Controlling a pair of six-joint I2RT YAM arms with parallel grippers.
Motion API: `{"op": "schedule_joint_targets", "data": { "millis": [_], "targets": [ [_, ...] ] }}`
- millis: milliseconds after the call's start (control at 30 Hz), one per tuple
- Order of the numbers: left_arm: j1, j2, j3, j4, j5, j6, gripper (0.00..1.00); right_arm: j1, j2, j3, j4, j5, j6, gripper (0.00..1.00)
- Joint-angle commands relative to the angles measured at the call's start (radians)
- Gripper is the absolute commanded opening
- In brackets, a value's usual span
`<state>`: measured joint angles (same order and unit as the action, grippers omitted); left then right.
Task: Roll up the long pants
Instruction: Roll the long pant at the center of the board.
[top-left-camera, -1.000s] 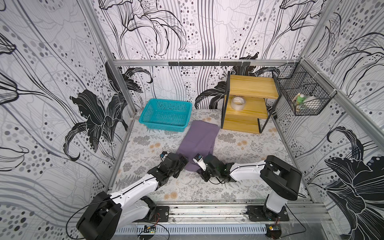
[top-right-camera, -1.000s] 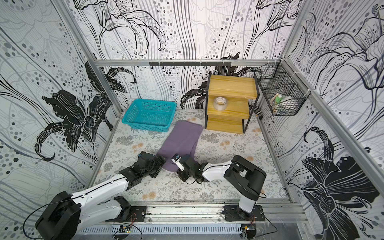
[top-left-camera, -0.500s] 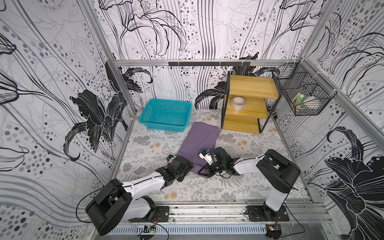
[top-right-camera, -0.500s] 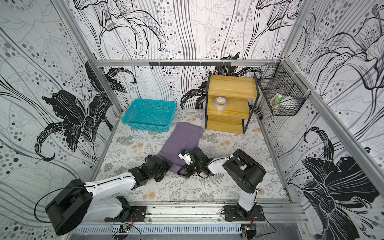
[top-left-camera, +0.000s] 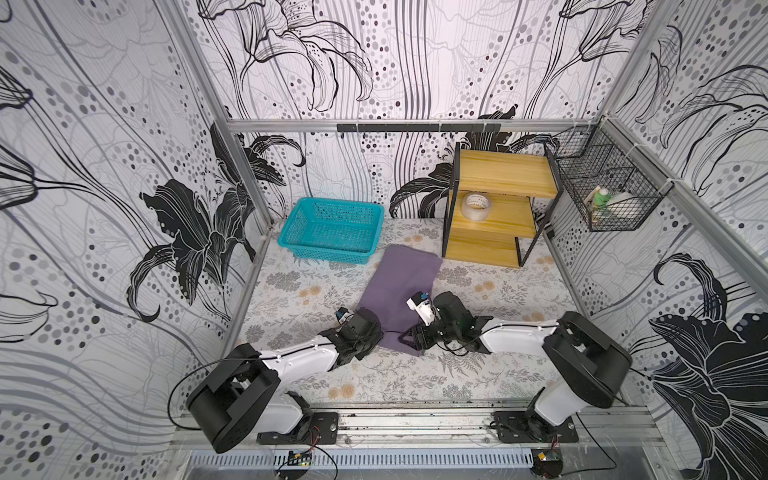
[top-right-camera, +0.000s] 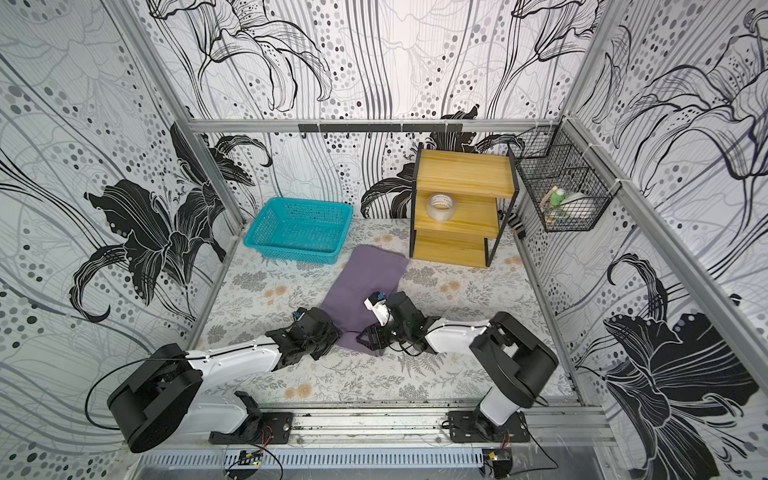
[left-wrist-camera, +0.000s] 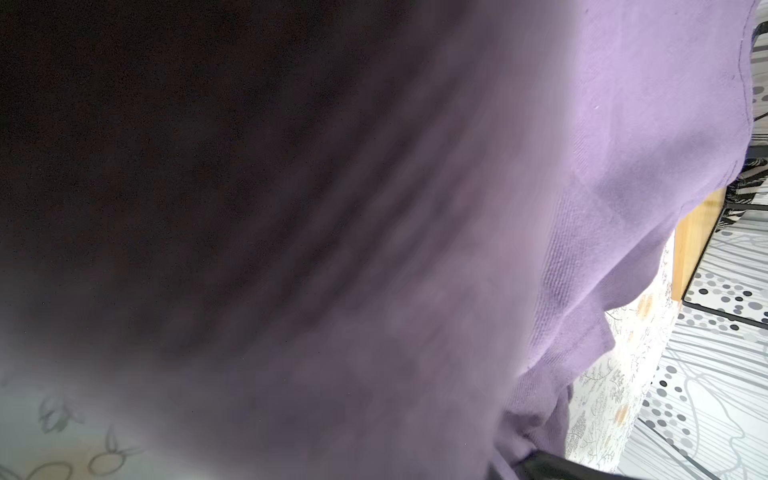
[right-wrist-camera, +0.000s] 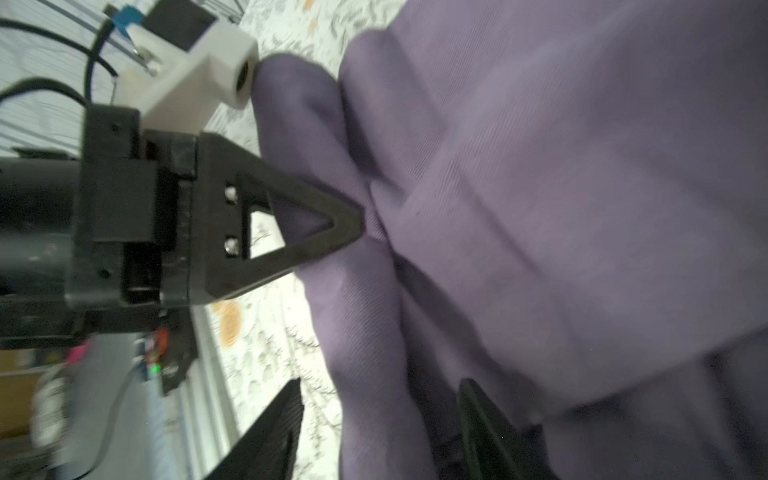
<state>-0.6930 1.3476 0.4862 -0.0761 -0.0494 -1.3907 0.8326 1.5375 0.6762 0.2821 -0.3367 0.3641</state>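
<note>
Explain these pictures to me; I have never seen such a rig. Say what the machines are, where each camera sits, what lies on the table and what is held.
Two robot arms stand at the near edge of the flowered table, each ending in a two-finger gripper. Both top views look down from above; the two close-ups come from cameras on the arms' wrists. On the table lie the long pants, folded into a purple strip, with a teal basket and a wooden shelf carrying a tape roll behind. The right gripper stands open around the pants' bunched near end. The left gripper touches that end; whether it grips cannot be told, as fabric covers its camera.
</note>
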Motion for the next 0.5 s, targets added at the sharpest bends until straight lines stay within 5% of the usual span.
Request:
{"op": "schedule_joint_targets", "data": {
  "millis": [0, 200, 467],
  "targets": [
    [0.009, 0.004, 0.004, -0.045, -0.041, -0.004, 0.31, 0.139, -0.106, -0.021, -0.035, 0.378, -0.252, 0.64],
    [0.008, 0.004, -0.011, -0.03, -0.027, -0.021, 0.31, 0.322, -0.033, -0.023, 0.047, 0.693, -0.511, 0.64],
    [0.013, -0.003, -0.015, -0.029, -0.02, -0.024, 0.31, 0.351, 0.178, 0.012, 0.054, 0.814, -0.513, 0.59]
  ]
}}
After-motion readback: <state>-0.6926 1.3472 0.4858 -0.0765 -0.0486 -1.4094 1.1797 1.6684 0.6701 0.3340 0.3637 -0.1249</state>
